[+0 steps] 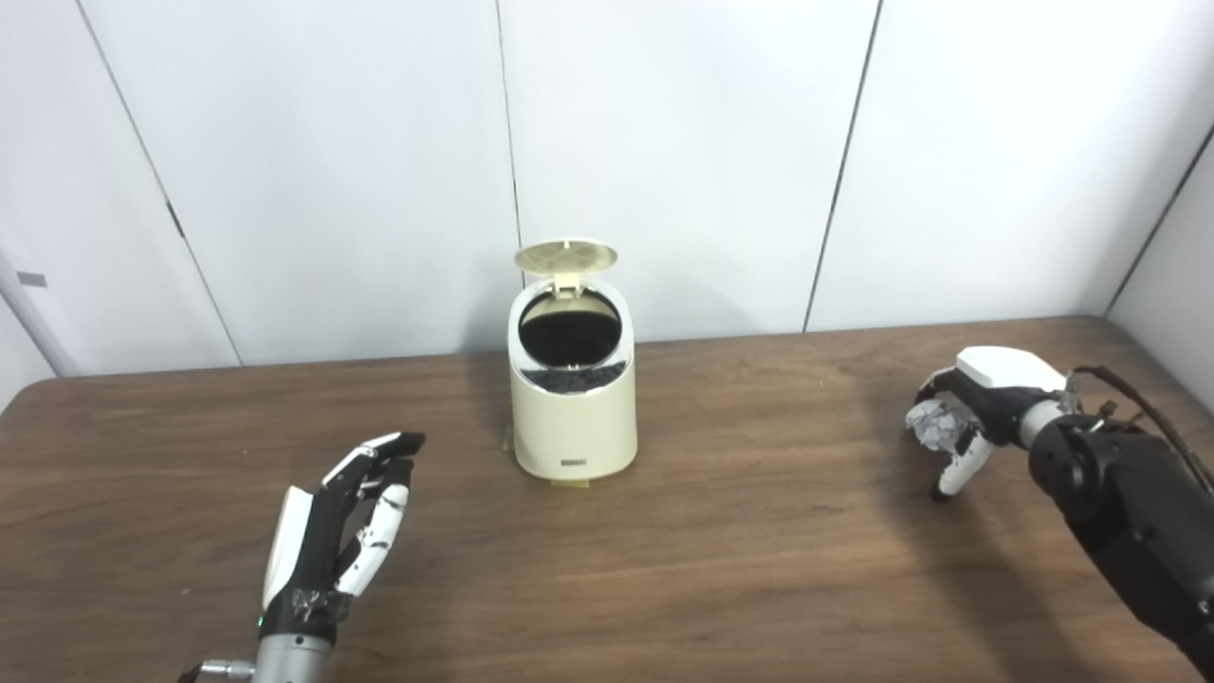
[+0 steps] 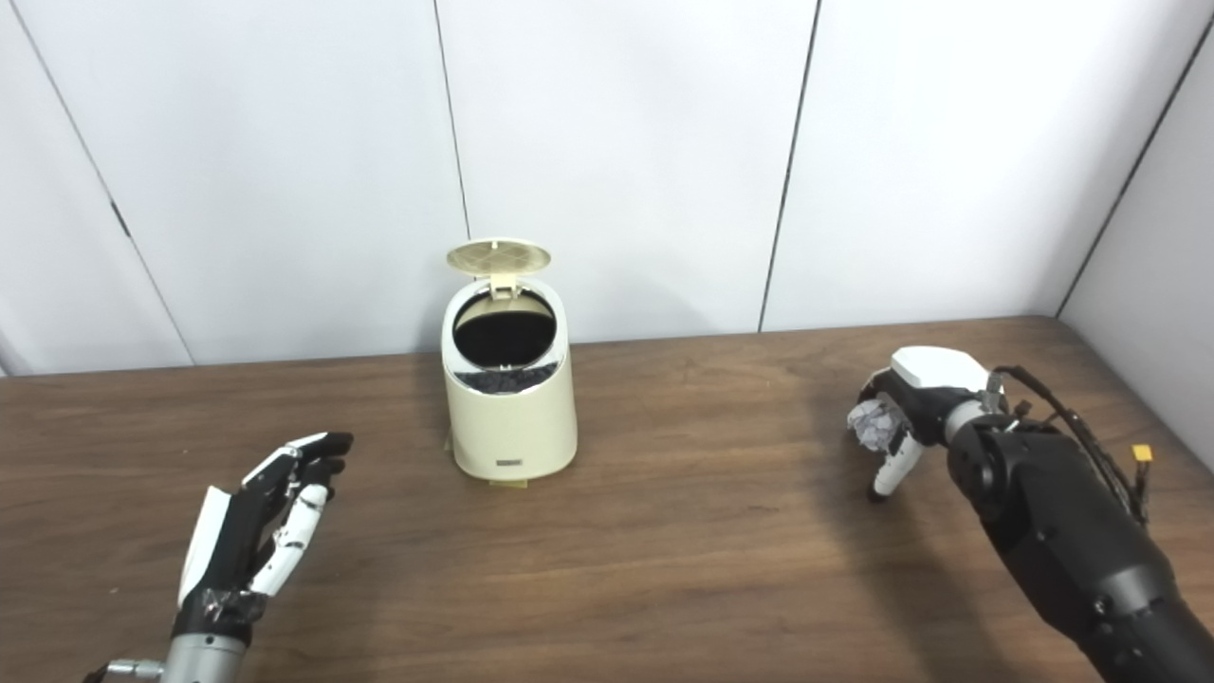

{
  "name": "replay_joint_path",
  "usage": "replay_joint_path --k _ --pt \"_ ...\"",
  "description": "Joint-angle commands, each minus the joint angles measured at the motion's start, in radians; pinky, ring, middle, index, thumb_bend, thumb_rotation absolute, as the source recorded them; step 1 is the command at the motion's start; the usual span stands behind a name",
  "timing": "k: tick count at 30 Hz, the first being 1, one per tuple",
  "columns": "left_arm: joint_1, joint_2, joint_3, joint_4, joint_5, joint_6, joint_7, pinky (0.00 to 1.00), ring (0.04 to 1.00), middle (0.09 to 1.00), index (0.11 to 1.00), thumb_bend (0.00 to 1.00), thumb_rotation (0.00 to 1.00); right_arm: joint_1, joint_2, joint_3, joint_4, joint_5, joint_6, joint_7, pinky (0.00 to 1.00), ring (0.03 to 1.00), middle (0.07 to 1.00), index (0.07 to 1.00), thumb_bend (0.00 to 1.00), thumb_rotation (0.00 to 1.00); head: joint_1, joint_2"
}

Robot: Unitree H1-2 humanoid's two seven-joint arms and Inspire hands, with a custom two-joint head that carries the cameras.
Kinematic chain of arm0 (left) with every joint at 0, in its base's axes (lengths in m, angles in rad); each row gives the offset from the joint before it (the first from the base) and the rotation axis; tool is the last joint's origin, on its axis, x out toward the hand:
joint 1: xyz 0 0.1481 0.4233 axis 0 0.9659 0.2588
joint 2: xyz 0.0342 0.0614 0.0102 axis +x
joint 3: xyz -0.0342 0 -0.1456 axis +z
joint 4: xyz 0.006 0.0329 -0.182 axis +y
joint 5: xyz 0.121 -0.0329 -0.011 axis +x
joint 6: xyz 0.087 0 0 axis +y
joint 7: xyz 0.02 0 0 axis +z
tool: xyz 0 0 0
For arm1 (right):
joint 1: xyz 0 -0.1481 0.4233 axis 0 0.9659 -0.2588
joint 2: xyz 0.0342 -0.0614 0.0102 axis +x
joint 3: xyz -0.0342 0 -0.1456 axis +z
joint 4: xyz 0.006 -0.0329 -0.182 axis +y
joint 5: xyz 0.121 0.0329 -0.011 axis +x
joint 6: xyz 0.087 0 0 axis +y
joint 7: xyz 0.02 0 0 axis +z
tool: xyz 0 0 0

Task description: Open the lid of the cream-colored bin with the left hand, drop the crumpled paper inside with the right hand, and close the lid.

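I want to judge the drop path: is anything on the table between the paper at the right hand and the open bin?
Nothing visible. The right hand is part open around the crumpled paper; only bare table lies between it and the bin, whose lid stands open.

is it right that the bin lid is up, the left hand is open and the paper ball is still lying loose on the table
Yes. The crumpled paper is loose on the table: the right hand is only part shut around it, as the left eye view shows. The rest holds: the bin has its lid up and the left hand is open.
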Motion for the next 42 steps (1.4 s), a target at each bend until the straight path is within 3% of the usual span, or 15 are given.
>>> replay_joint_path --k 1,11,14,15,16,18,21,24,29,36,42 --pt "-0.026 0.005 0.005 -0.006 -0.003 -0.03 0.019 0.65 0.746 0.773 0.777 0.3 0.8 -0.027 -0.044 -0.019 -0.019 0.004 -0.028 -0.048 0.9 0.874 0.849 0.731 0.89 0.12 0.001 0.001" --pt "-0.023 0.004 0.003 -0.009 0.004 -0.031 0.022 0.65 0.747 0.774 0.778 0.29 0.79 -0.029 -0.036 -0.014 -0.002 0.007 -0.067 -0.094 0.83 0.835 0.825 0.73 0.88 0.08 0.006 0.003" --pt "-0.022 0.001 0.005 -0.01 0.003 -0.028 0.023 0.65 0.747 0.774 0.778 0.29 0.79 -0.034 -0.027 -0.016 0.011 0.001 -0.082 -0.137 0.72 0.747 0.757 0.693 0.86 0.04 0.007 0.005" --pt "-0.021 0.0 0.005 -0.012 0.003 -0.026 0.023 0.65 0.747 0.775 0.778 0.29 0.79 -0.034 -0.019 -0.021 0.02 0.0 -0.088 -0.172 0.62 0.676 0.7 0.666 0.84 0.02 0.009 0.006" --pt "-0.021 0.001 0.004 -0.013 0.003 -0.025 0.023 0.65 0.746 0.775 0.779 0.29 0.79 -0.033 -0.009 -0.029 0.041 0.003 -0.101 -0.222 0.52 0.581 0.597 0.58 0.69 0.01 0.009 0.006" --pt "-0.02 0.001 0.004 -0.013 0.006 -0.029 0.025 0.65 0.745 0.774 0.781 0.29 0.79 -0.032 0.012 -0.041 0.07 -0.001 -0.106 -0.305 0.45 0.491 0.48 0.505 0.57 0.0 0.009 0.006" --pt "-0.021 0.002 0.004 -0.011 0.006 -0.032 0.027 0.64 0.74 0.771 0.779 0.29 0.79 -0.032 0.026 -0.046 0.085 -0.002 -0.099 -0.355 0.43 0.48 0.485 0.484 0.53 0.0 0.009 0.006" --pt "-0.021 0.001 0.005 -0.012 0.008 -0.026 0.027 0.64 0.741 0.772 0.779 0.29 0.8 -0.034 0.028 -0.045 0.087 -0.003 -0.09 -0.362 0.42 0.488 0.507 0.473 0.53 0.0 0.007 0.006" --pt "-0.023 0.002 0.004 -0.004 0.01 -0.035 0.03 0.65 0.742 0.772 0.779 0.29 0.79 -0.033 0.022 -0.039 0.081 -0.011 -0.092 -0.363 0.37 0.414 0.483 0.489 0.52 0.0 0.006 0.007" --pt "-0.024 0.002 0.0 -0.005 0.008 -0.033 0.026 0.64 0.743 0.773 0.779 0.28 0.78 -0.035 0.018 -0.038 0.059 -0.01 -0.081 -0.329 0.39 0.424 0.486 0.487 0.52 0.0 0.005 0.007" --pt "-0.027 0.002 -0.002 0.0 0.012 -0.033 0.027 0.64 0.74 0.772 0.777 0.28 0.77 -0.048 0.025 -0.039 0.019 -0.017 -0.032 -0.269 0.36 0.405 0.489 0.493 0.52 0.0 0.005 0.006"
